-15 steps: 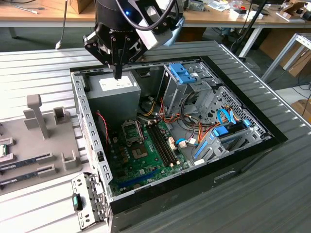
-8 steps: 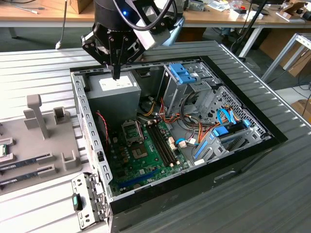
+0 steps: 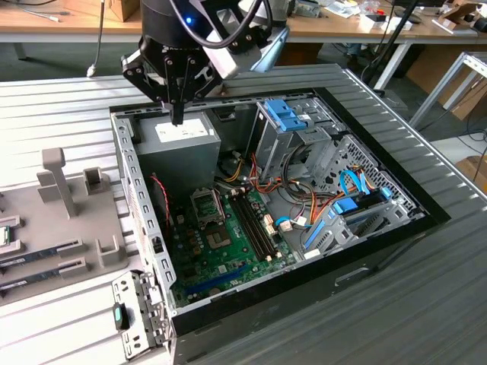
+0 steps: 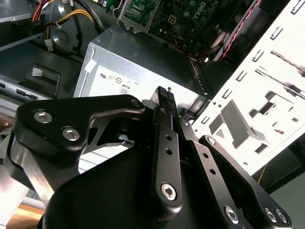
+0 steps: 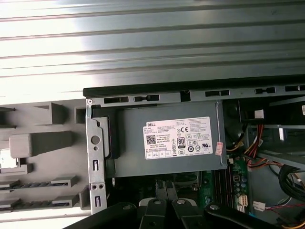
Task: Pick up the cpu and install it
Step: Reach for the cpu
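Note:
My gripper point(image 3: 178, 118) hangs over the back left corner of the open computer case point(image 3: 403, 220), just above the grey power supply point(image 3: 183, 148). Its two black fingers are pressed together, and nothing shows between them in the second wrist view point(image 4: 164, 90). The cpu point(image 3: 4, 237), a small flat square with a green edge, lies on the grey holder tray point(image 3: 68, 228) at the exterior view's far left, cut by the picture's edge. The silver square socket frame point(image 3: 205, 204) sits on the green motherboard point(image 3: 228, 251), in front of the power supply and well below the gripper.
Long memory sticks point(image 3: 42, 255) lie in slots of the grey tray, which also carries upright grey posts point(image 3: 57, 179). Inside the case are black memory slots point(image 3: 255, 220), bundled cables point(image 3: 304, 194) and a drive cage with blue clips point(image 3: 289, 114). A ribbed metal table point(image 3: 61, 99) surrounds the case.

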You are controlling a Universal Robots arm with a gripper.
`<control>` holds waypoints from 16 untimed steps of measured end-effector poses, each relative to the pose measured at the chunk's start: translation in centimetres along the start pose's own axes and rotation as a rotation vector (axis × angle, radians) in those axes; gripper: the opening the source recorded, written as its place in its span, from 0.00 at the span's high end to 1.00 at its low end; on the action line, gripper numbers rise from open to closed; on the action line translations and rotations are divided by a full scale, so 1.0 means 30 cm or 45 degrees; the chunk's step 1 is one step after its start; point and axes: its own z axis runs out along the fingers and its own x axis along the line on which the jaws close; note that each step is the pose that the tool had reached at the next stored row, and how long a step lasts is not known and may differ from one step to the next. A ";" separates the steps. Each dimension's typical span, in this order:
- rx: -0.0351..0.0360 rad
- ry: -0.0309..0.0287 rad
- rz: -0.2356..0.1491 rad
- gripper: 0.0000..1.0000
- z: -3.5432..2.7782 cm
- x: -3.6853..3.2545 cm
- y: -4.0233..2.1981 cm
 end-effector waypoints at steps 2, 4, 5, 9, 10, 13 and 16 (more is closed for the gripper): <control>0.0001 0.0000 0.000 0.89 0.000 0.003 0.000; 0.0000 0.0000 0.000 0.89 0.000 0.008 -0.001; 0.0000 0.0000 0.000 0.89 0.000 0.009 -0.001; 0.0001 0.0000 0.000 0.89 -0.001 0.020 -0.001; 0.0000 0.0000 0.000 0.89 -0.001 0.021 -0.002; 0.0000 0.0000 0.000 0.89 -0.001 0.026 -0.002; 0.0000 0.0000 0.000 0.89 -0.001 0.032 -0.002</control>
